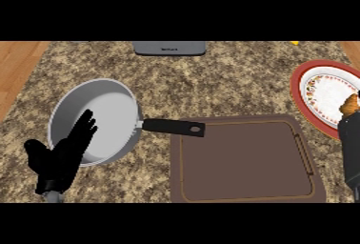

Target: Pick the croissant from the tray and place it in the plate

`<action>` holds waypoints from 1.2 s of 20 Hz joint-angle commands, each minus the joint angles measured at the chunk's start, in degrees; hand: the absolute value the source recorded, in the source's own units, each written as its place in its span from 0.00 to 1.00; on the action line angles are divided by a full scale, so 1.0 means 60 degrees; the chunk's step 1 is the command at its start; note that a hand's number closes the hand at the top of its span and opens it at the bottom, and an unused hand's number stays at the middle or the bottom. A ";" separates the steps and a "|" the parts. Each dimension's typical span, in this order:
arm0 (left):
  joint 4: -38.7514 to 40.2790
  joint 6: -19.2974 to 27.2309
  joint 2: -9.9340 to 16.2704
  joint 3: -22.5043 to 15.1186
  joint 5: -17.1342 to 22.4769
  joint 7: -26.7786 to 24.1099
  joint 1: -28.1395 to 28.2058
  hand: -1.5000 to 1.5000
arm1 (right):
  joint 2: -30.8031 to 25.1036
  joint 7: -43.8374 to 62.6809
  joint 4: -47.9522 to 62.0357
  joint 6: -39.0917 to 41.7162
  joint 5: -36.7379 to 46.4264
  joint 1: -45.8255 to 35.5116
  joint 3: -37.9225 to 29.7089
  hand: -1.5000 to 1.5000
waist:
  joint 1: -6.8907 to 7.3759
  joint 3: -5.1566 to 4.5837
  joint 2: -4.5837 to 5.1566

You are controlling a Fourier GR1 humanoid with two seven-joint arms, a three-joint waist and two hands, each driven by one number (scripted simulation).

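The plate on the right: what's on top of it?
On the plate a brown croissant shows at the picture's right edge, with the right hand just below it. The hand and the picture's edge hide the rest.

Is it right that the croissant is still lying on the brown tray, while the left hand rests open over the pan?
Not quite. The head view shows the croissant over the red-rimmed plate at the right edge, above the right hand, not on the brown tray, which shows nothing on it. The rest holds: the left hand rests open over the pan.
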 commanded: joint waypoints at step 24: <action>0.1080 -0.0260 -0.0761 0.0075 0.0050 0.0047 0.0295 0.50 | 0.0923 -0.8437 -0.2225 -0.0239 -1.0364 0.1418 -0.0194 0.00 | -0.0525 -0.0192 -0.0068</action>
